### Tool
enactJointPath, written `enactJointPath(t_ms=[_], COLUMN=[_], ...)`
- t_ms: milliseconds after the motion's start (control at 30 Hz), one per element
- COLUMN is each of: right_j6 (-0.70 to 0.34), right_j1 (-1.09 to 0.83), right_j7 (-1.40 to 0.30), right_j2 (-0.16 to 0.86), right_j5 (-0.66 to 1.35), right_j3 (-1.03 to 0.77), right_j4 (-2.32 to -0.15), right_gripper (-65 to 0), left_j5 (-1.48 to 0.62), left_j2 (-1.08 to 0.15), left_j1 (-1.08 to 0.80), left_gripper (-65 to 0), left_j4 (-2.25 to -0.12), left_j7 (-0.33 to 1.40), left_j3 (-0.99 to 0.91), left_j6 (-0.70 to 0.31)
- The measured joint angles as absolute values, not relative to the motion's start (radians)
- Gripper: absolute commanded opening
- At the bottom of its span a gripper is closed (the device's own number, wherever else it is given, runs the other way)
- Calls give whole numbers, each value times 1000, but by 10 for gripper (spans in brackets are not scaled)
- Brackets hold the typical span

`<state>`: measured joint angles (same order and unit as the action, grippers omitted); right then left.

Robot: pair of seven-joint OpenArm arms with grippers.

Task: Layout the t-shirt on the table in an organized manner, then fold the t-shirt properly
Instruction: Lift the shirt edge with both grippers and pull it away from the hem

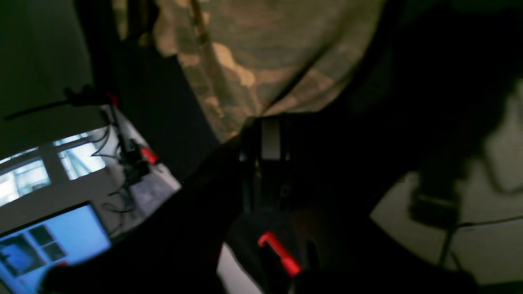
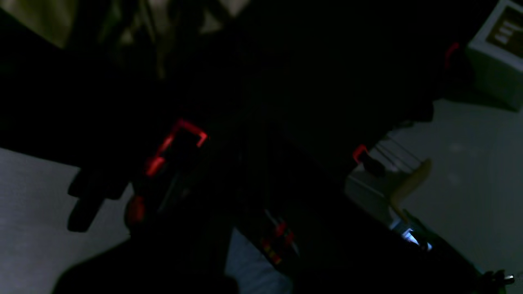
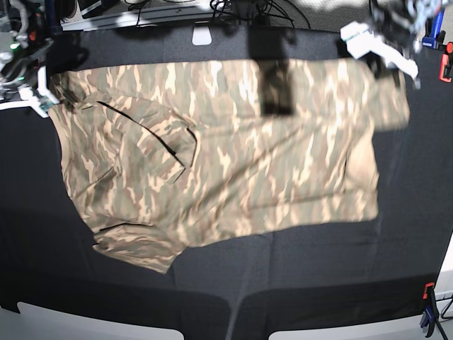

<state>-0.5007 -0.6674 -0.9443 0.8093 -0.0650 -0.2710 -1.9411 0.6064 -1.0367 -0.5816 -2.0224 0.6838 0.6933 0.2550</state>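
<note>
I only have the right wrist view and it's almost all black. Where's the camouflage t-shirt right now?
Observer: In the base view, the tan and olive camouflage fabric t-shirt is spread wide across the matte black cloth table.
Operator: Are my grippers on it?
Observer: Yes, it looks so. The right gripper is shut at one top corner and the left gripper at the other.
Operator: Is the shirt lying flat?
Observer: Not fully. A flap of fabric is folded over on the right gripper's side.
</note>
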Motion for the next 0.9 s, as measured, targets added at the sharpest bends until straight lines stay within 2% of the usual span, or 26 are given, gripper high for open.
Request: enactJointPath(t_ms=[133,333,400,500,600,633,667,767,800,900], right_j6=[-521,-572,-532,-405,-308,-295,-284,-263,-254,-204], right_j1=[-668,-715,-741,-730,-690,-678,-667,-630,-614,-570], right_j7=[-871,-825,-785,-770,-770,-771,-771,-775,-775,-777], right_j2=[804,806,804,804,807,806,806,804,804,801], right_j5=[62,57,73,117,115,113,115,125,125,126], right_j3=[-262,-215,-210,-210,-211,-211,-211,-210,-210,-210], right_j4=[-1945,-1957,-1957,-1957,-1957,-1957,-1957,-1957,-1957,-1957], right_gripper=[-650,-650,-650,-650,-650,-650,-626,-430,-390,-379], left_j5=[609,609,610,627,694,715,741,796,794,781], left_j2=[-1018,-1009,-1009,-1009,-1009,-1009,-1009,-1008,-1008,-1011], left_j1=[-570,-559,-559,-559,-559,-558,-557,-536,-514,-421], left_gripper=[-650,-650,-650,-650,-423,-383,-372,-373,-373,-373], left_j4=[-2022,-2022,-2022,-2022,-2022,-2022,-2022,-2022,-2022,-2022], left_j7=[654,681,698,699,711,725,746,865,916,982], left_j3=[693,693,693,693,693,693,693,694,693,693], left_j6=[254,255,255,254,257,259,266,286,286,309])
